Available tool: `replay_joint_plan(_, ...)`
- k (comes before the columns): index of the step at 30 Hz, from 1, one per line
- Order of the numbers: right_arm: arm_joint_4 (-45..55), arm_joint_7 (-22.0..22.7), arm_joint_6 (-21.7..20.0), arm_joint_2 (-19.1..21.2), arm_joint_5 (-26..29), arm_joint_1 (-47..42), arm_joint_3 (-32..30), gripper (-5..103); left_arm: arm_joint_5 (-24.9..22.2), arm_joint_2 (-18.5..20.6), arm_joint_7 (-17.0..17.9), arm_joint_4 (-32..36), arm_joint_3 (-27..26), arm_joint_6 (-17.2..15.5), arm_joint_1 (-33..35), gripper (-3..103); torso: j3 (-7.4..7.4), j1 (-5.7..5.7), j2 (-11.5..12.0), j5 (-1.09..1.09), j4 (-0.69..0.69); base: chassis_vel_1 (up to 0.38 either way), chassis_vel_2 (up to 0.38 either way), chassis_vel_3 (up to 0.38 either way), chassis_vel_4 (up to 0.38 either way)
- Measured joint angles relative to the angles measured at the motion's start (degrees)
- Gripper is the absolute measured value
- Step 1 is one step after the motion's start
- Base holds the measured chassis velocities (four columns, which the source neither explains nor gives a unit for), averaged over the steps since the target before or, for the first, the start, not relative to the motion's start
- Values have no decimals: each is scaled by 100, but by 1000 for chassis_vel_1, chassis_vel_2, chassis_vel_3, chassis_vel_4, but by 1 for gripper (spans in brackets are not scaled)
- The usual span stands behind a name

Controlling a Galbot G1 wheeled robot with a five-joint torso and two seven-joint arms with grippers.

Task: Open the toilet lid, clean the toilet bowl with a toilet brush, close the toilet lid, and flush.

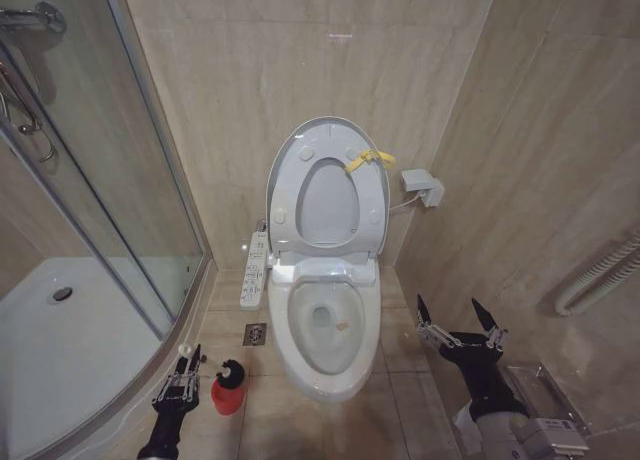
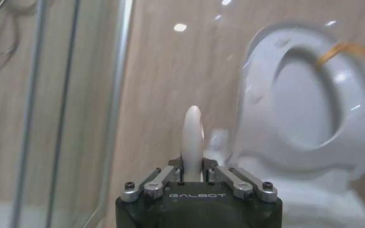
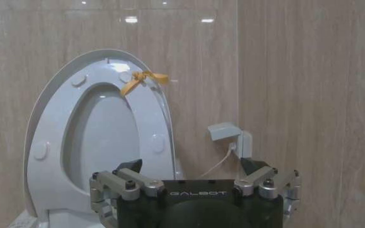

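Down by the floor left of the toilet bowl (image 1: 322, 330), left gripper (image 1: 181, 372) clamped tight on the white handle of the toilet brush (image 2: 192, 137), right next to the red holder (image 1: 228, 392). Over on the bowl's other side, right gripper (image 1: 459, 320) just hanging low with fingers spread wide, holding nothing. Toilet lid (image 1: 328, 185) flipped up against the wall, yellow strap (image 1: 366, 159) dangling near its top edge.

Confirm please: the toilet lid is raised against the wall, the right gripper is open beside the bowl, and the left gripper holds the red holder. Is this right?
Not quite. The left gripper is shut on the white handle of the toilet brush, not the red holder; the left wrist view shows this. The rest holds: the toilet lid is raised, and the right gripper is open beside the toilet bowl.
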State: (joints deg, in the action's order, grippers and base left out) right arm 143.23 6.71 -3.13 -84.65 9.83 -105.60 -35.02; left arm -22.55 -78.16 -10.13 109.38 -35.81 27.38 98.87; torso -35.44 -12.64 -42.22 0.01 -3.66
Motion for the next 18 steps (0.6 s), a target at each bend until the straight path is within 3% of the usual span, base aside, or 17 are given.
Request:
replay_joint_plan(7,0,0,0,0,0,0,0,100,152,93,59,1656,-71,31,1205,19,0,0,0,0,3,0,0,0,0)
replay_joint_plan(12,0,0,0,0,0,0,0,100,74,167,256,2371,-25,-4,1311,19,0,0,-1,0,0,0,0,0,0)
replay_joint_plan(18,0,0,0,0,0,0,0,100,-336,502,298,3013,0,-634,838,19,0,0,0,0,-1,0,0,0,0)
